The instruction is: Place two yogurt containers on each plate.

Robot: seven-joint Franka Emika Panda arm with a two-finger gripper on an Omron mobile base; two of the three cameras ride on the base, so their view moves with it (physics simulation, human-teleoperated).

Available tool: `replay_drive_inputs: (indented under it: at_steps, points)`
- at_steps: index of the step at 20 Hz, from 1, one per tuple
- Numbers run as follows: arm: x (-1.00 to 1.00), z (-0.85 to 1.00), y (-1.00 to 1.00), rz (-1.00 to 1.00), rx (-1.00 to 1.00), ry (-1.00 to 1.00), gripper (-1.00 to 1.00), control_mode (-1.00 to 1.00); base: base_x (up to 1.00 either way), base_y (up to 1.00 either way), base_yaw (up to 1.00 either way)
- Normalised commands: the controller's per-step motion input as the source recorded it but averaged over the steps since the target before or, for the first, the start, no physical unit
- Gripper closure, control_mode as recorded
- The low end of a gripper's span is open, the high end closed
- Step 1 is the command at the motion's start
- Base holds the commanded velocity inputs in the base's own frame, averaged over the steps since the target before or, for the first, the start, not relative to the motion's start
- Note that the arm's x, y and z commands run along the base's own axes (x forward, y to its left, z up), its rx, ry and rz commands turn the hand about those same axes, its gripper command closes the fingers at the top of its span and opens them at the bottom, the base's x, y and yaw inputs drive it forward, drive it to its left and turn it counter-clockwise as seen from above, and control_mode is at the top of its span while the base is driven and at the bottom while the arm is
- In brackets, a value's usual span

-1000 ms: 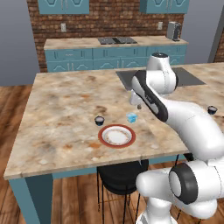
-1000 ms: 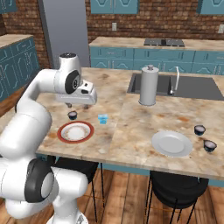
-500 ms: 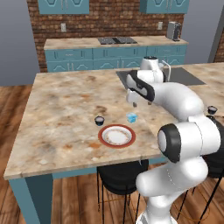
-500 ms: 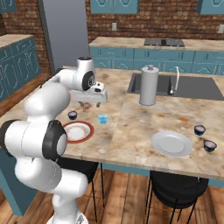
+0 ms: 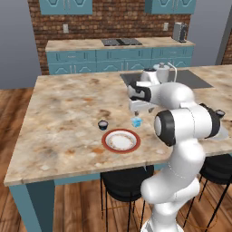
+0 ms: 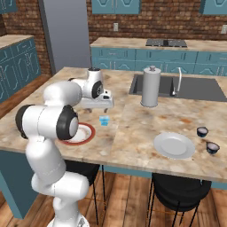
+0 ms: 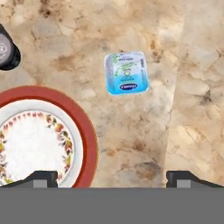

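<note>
Yogurt is my target: the light-blue boxy container lies flat on the marble counter, label up, just beside the red-rimmed plate but not touching it. In the left base view it sits at, near the plate's far right edge. A dark round cup stands on the counter past the plate's other side, also off the plate. My gripper hangs above the counter, jaws spread wide and holding nothing; in the hand view the box lies ahead of the fingertips, roughly on the line between them.

To do this pick well, I judge I should advance until the box sits squarely between my tips, then roll the hand so the jaws meet two opposite flat sides, not the corners. The box looks low and light, so I should descend nearly to the marble before closing, or the pads may skid over its lid. The plate rim is close, so the near finger must land clear of it.

The pale grey plate lies well apart, with two more dark cups beside it.
</note>
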Motion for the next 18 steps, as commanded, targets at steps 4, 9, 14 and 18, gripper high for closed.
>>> replay_drive_inputs:
  at_steps: [4,9,14,18]
  points:
    - [0.32,-0.48,-0.01,0.05,0.0,0.01,-1.0,-1.0,0.0,0.0,0.0]
    - [0.38,-0.37,-0.05,0.01,0.0,0.02,-1.0,-1.0,0.0,0.0,0.0]
    - [0.37,-0.2,-0.01,0.0,0.0,0.06,-1.0,-1.0,0.0,0.0,0.0]
    - [0.25,-0.32,0.0,0.01,0.0,0.03,-1.0,-1.0,0.0,0.0,0.0]
